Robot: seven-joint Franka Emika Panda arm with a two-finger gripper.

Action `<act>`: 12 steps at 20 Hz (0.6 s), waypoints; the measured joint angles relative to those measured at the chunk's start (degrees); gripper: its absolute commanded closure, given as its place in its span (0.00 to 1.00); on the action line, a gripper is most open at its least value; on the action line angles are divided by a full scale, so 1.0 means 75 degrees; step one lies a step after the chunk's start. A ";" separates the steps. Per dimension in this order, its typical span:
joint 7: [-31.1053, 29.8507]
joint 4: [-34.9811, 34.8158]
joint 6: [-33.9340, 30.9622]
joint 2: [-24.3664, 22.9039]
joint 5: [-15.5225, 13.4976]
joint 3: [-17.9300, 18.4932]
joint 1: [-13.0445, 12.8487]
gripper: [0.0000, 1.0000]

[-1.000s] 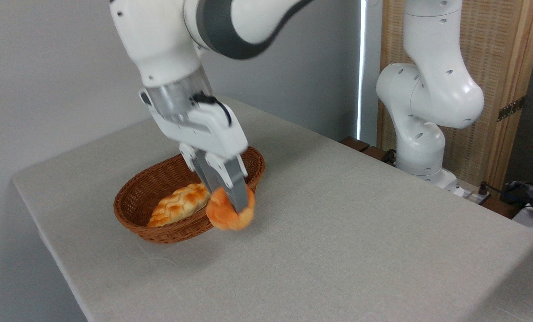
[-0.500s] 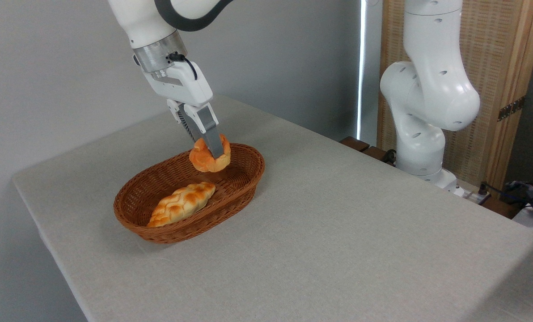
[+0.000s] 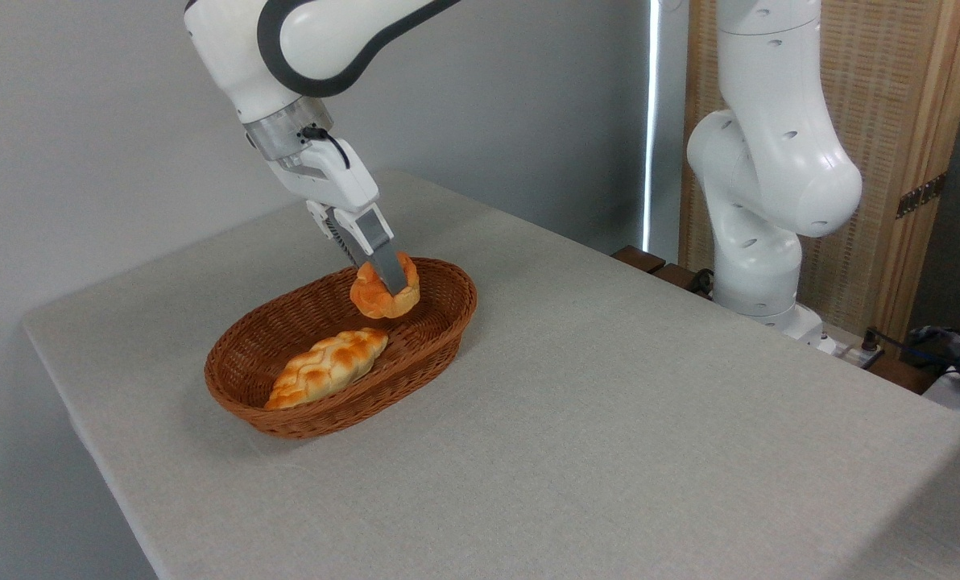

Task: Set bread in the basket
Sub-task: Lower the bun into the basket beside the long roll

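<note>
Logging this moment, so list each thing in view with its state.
gripper: shut on the bun, above the basket's far end
bun: held in the air, not yet released
braided loaf: lying inside the basket
basket: upright on the table

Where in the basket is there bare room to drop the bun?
Free: the far right end of the basket, under the bread held by the gripper, and the far wall side. Crowded: the front, where the braided loaf lies lengthwise.
</note>
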 measured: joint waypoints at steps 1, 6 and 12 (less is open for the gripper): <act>-0.0039 -0.0003 0.0000 0.0032 0.0000 0.0000 -0.0001 0.00; -0.0059 -0.0004 0.0000 0.0140 0.0000 0.0000 -0.0001 0.00; -0.0059 -0.0003 0.0000 0.0148 0.0000 0.0000 -0.0001 0.00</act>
